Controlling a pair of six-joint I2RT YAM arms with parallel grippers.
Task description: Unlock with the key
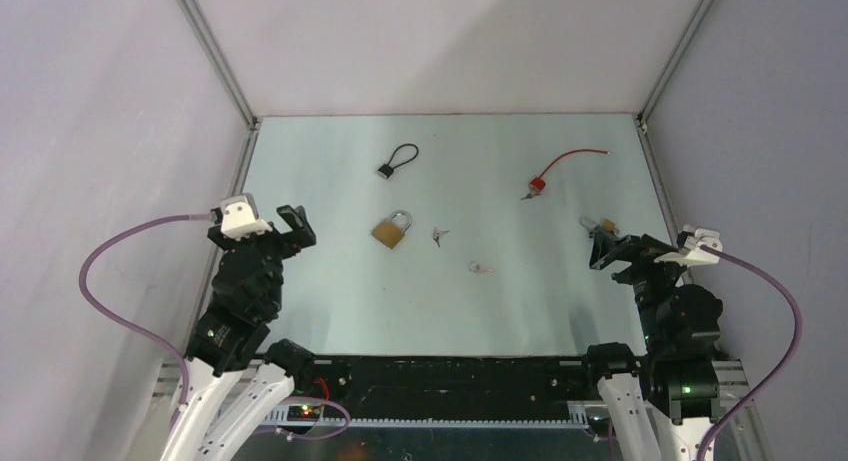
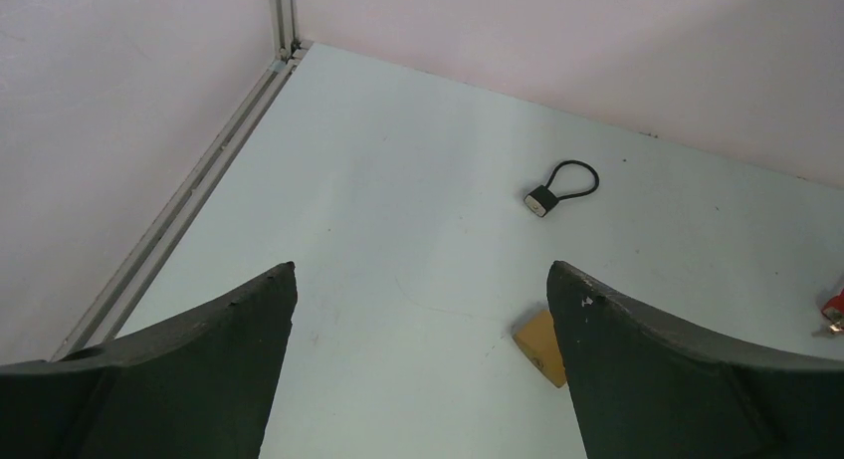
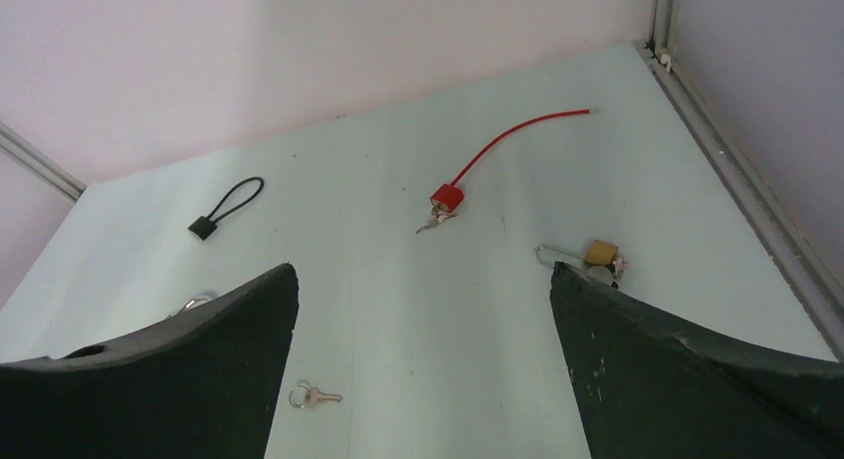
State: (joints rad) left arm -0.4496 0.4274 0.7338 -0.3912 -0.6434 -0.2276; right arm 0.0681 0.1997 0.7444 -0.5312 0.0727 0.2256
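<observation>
Brass catches the eye first: a brass padlock lies flat near the middle of the pale green tabletop. Its shackle looks closed. A small bunch of keys lies just beside it on its right, not touching. A single key on a ring lies apart from both, a little nearer the arms.

Other locks are scattered further out. A black cable lock sits toward the back. A red cable lock lies at the back right with a key at its body. A smaller brass padlock lies just ahead of my right hand.

Both hands are released. In each wrist view the dark fingers stand wide apart with nothing between them. My left hand hovers at the left edge, well apart from the padlock, and only a corner of the lock shows past its right finger.

I judge that the task has not started: no key is held and no lock is steadied. I cannot tell which key fits which lock. The next move probably calls for one hand to come down over a key and pinch it by its bow. That is awkward, since the key lies thin and flat. The other hand would need to brace the padlock so that the keyway can be reached.
</observation>
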